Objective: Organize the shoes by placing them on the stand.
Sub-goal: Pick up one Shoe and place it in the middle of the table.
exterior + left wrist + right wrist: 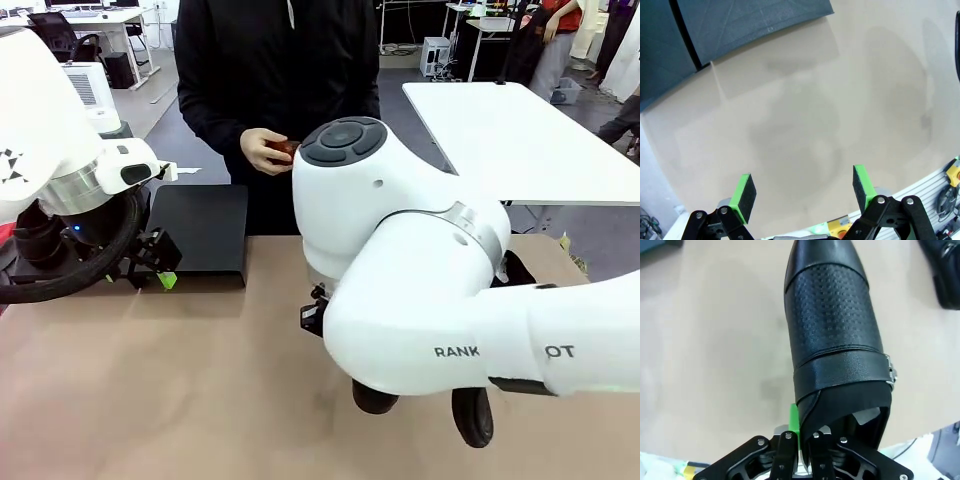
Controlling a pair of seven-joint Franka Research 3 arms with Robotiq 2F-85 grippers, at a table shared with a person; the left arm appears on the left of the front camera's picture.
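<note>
The right gripper (pixel 800 434) is clamped only on the thin rear collar of a shoe (pixel 832 325) over the tabletop (pixel 150 380), so the shoe may pivot or slip before reaching the stand (pixel 198 225) at the far edge, while the left gripper (pixel 805 192) hangs with its jaws apart.

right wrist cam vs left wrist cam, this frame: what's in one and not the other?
Right wrist view: right gripper, fingers shut on the opening rim of a black perforated shoe with a buckled strap and paper stuffing; a second black shoe at the top right corner.
Left wrist view: left gripper, fingers open with nothing between them; the black stand, two platforms with a gap, at the top left.
Both: the tan tabletop. A dark sliver at the right wrist view's top left corner may be the stand too.
</note>
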